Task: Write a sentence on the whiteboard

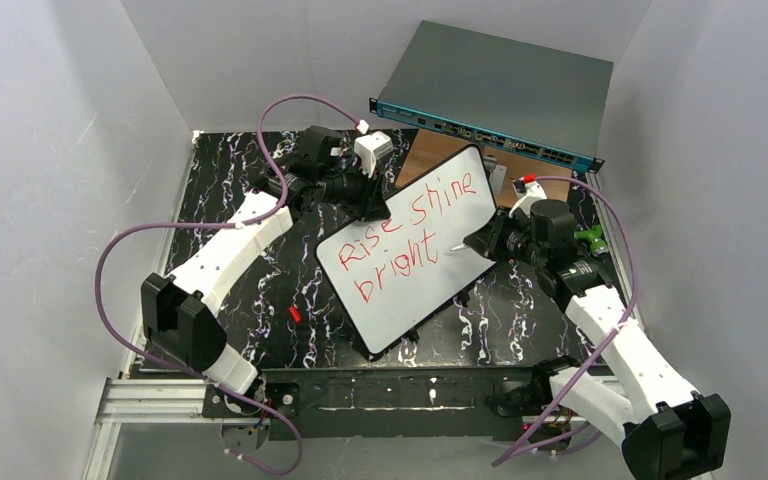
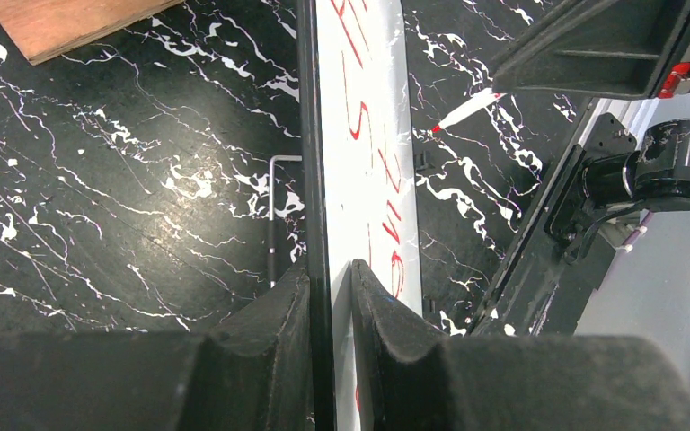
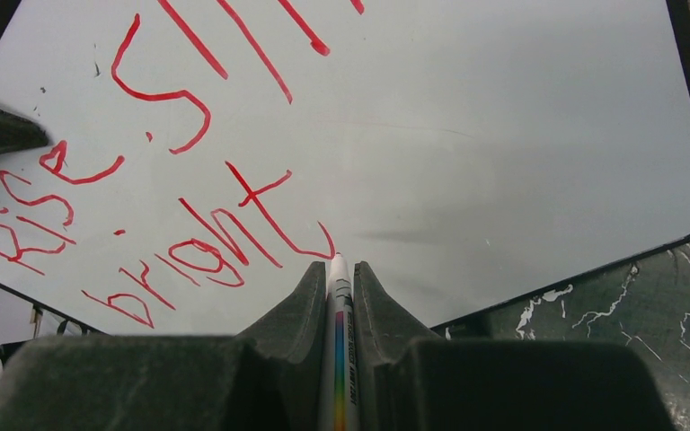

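Since the sentence (image 1: 410, 240) looks finished, I'm wrapping up: left pincer (image 2: 331, 269) clamped on the whiteboard (image 1: 430, 290) edge mid-surface (image 1: 260, 260), right pincer (image 3: 337, 269) gripping the marker (image 3: 340, 341) at the final t. Next up, probably a clean lift-off.

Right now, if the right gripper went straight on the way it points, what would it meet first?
The whiteboard: the marker in the right gripper aims at its face, beside the t ending the sentence. Tip may be touching; depth unclear.
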